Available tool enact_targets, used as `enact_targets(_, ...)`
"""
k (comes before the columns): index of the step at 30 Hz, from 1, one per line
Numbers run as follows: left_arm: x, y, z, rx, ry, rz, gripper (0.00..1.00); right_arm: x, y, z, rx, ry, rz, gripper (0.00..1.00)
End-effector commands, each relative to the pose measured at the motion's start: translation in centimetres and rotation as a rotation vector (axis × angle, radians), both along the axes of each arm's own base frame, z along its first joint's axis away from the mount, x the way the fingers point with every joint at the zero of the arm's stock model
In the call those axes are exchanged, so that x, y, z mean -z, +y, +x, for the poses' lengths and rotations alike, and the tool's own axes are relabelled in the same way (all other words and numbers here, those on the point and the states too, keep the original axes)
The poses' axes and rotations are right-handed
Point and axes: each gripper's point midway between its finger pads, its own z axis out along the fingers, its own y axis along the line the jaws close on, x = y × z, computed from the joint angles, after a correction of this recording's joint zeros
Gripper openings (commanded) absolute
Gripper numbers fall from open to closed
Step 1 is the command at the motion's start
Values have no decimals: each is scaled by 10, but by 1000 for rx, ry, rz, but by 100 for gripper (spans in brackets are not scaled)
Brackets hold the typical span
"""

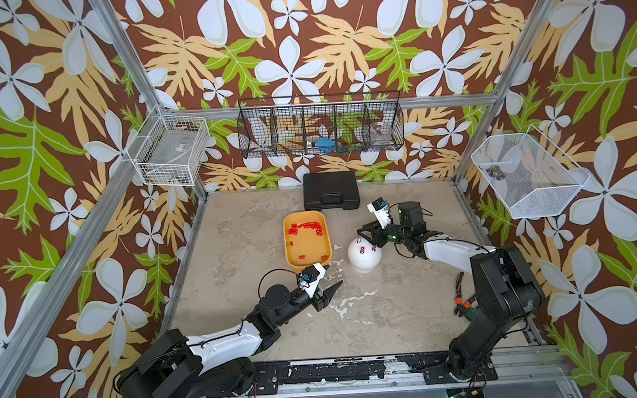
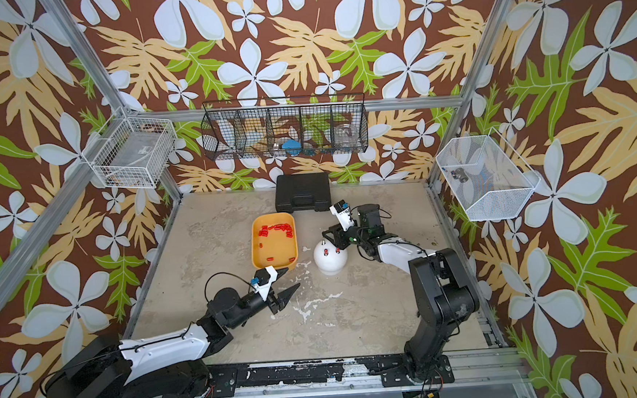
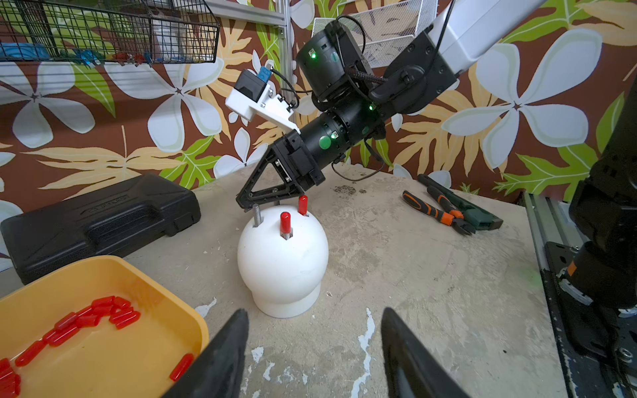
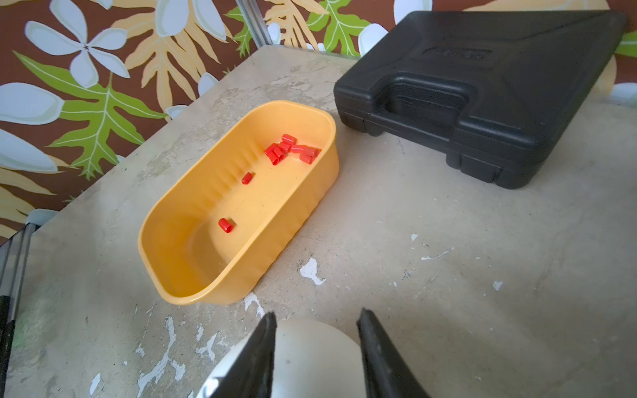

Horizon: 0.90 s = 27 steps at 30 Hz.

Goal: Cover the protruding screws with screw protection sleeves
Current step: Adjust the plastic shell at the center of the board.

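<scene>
A white dome (image 1: 365,259) stands mid-table, also in the left wrist view (image 3: 282,265). Two red screw protection sleeves (image 3: 285,220) sit upright on its studs. One protruding screw (image 3: 256,214) next to them is bare. My right gripper (image 1: 361,234) hovers just over the dome top, tips beside that bare screw. Its jaws are open, with only the dome (image 4: 310,348) showing between them. Several loose sleeves (image 1: 307,227) lie in the yellow tray (image 1: 287,249). In front of the tray my left gripper (image 3: 314,312) is open and holds nothing.
A black case (image 1: 331,189) lies at the back behind the tray. Orange-handled pliers (image 1: 463,297) rest by the right arm's base. Wire baskets hang on the back and side walls. The tray rim (image 3: 103,262) is close beside my left finger.
</scene>
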Motion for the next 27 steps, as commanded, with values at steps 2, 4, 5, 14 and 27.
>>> enact_targets(2,-3,3,1,-17,-21,-1,62,10,-1,0,-18,-6,-15,26)
enact_targets(4,-4,4,1,-20,-26,1,62,17,0,2,-16,22,-16,19)
enact_targets(5,-3,5,1,-24,-27,2,62,21,0,3,-13,34,-21,19)
enact_targets(14,-3,6,3,-38,-31,7,62,22,1,3,41,78,11,0)
enact_targets(27,-5,19,9,-117,-42,-6,62,-16,-50,-8,766,22,20,0)
